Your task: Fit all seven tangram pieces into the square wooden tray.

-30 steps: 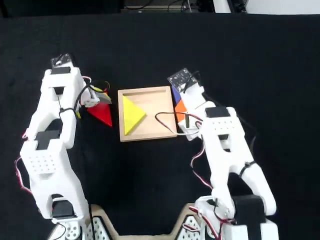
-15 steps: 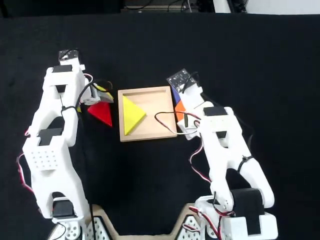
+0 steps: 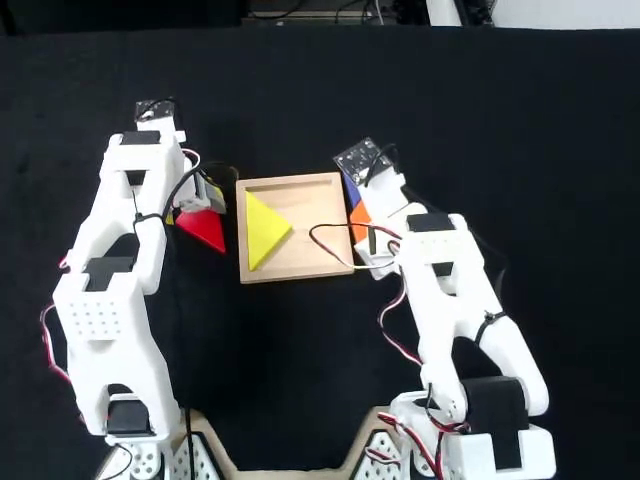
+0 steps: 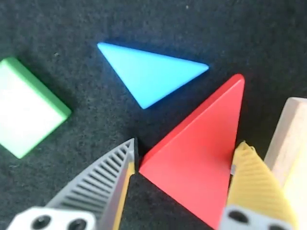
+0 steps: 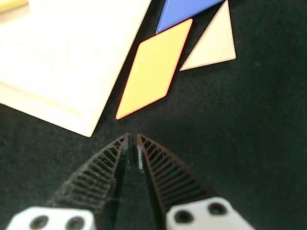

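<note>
Straddling the red triangle [image 4: 211, 115] with jaws apart, the left gripper [image 4: 187, 143] hangs just beside the square wooden tray [image 3: 290, 181], on its side toward the table's left edge. With the tray wall so close to one jaw, closing could catch only a corner and spin the piece, or shove the tray. The right gripper [image 5: 133, 139], jaws together, hovers near the orange parallelogram [image 5: 153, 67].

Pale wooden tray [image 3: 300, 262] on matt black cloth [image 3: 540, 150].

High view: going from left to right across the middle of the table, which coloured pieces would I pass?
Red triangle piece → yellow triangle piece, lying in the square wooden tray → orange parallelogram piece.
</note>
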Controlling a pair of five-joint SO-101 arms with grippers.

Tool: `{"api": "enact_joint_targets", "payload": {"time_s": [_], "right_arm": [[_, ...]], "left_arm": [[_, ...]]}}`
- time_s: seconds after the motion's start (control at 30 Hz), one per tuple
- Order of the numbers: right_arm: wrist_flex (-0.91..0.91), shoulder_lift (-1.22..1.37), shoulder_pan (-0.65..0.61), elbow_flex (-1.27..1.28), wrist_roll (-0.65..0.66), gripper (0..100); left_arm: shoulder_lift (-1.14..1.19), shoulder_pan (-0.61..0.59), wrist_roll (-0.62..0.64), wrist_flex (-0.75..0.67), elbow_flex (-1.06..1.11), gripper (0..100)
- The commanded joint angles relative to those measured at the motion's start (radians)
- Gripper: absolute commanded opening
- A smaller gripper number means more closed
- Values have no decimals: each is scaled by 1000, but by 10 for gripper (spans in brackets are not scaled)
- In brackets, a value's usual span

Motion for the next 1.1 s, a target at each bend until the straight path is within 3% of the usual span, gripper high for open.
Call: {"api": "enact_joint_targets", "payload": {"time_s": [0.0, 0.33, 0.5, 0.73, 0.87, 1.07], "right_arm": [[-15, 1, 15, -4, -2, 11], [-15, 1, 15, -4, -2, 11], [-15, 1, 15, -4, -2, 11], [-15, 1, 15, -2, -2, 11], [-15, 1, 15, -2, -2, 11], [-15, 1, 15, 4, 0, 11]], "left_arm": [[-8, 5, -6, 18, -2, 308], [-8, 8, -3, 66, -1, 307], [20, 7, 98, 89, -8, 309], [44, 5, 117, 144, -47, 311], [43, 1, 192, 175, -47, 313], [43, 2, 245, 212, -45, 387]]}}
